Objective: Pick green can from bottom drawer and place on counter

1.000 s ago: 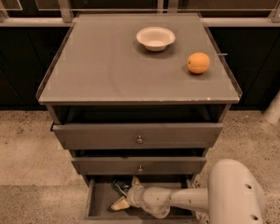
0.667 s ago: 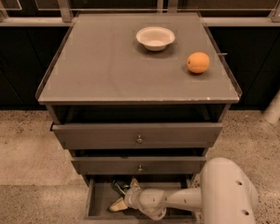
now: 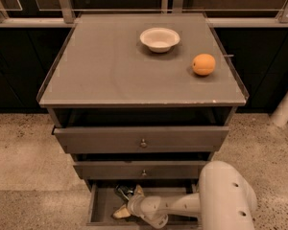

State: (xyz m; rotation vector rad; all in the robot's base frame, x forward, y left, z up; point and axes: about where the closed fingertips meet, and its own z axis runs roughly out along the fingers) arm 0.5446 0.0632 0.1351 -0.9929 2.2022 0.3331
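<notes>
Inside bottom drawer (image 3: 102, 206), gripper (image 3: 128, 201), orange (image 3: 203, 64) on counter (image 3: 110, 71).

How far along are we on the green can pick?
Done: the bottom drawer is open. In hand: the gripper sits low inside it, left of centre; the green can lies there beside its fingers. Left: lifting it out onto the counter, where a bowl and an orange sit, but no can.
</notes>
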